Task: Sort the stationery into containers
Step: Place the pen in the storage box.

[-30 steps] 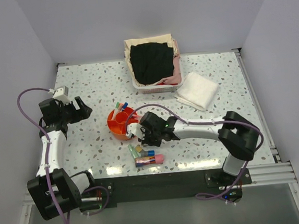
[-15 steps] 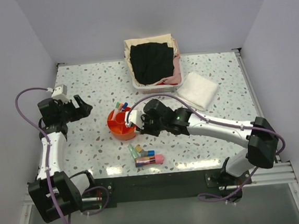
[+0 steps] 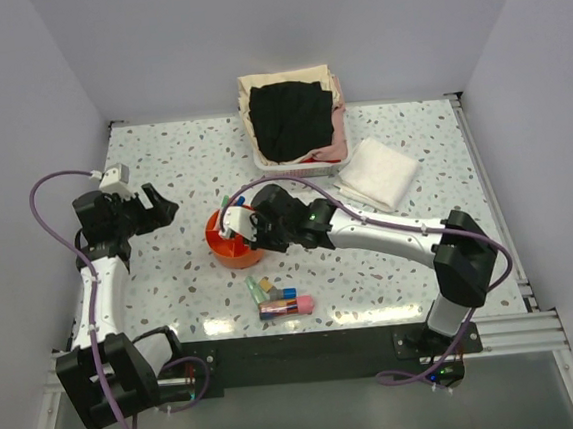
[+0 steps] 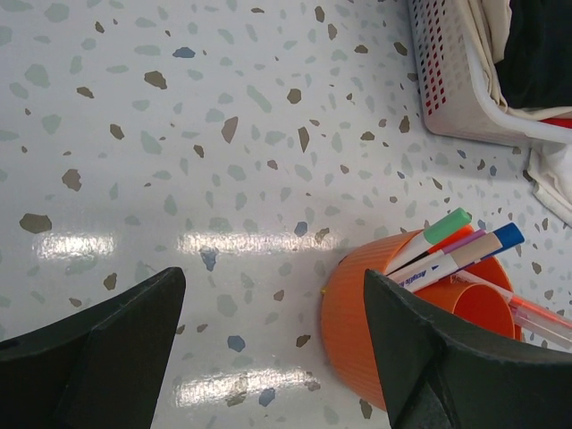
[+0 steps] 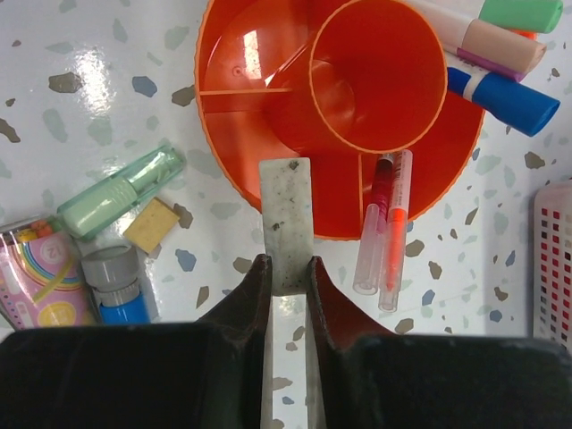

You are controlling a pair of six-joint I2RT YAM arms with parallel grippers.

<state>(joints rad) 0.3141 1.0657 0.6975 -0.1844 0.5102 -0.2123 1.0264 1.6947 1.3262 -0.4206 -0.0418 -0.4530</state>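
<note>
Right wrist: right tool (image 5: 286, 264) clamps white strip (image 5: 286, 206), tip over orange tray (image 5: 231, 63) rim nr ctr cup (image 5: 375, 71).

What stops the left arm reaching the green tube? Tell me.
Likely yes: left gripper open, nothing between it and the green tube; right gripper, holding a white strip, is over the tray.

Robot lab test cell. Bare grey walls (image 3: 280, 24) box in speckled tabletop (image 3: 162, 165) on three sides. Left arm (image 3: 95, 291), right arm (image 3: 389, 234) bolted by metal rail (image 3: 518, 333) at 6 o'clock, purple cables (image 3: 34, 201) trailing. Staged props: clothes basket (image 3: 262, 161) at 12, orange tray (image 3: 232, 254) mid-table.
</note>
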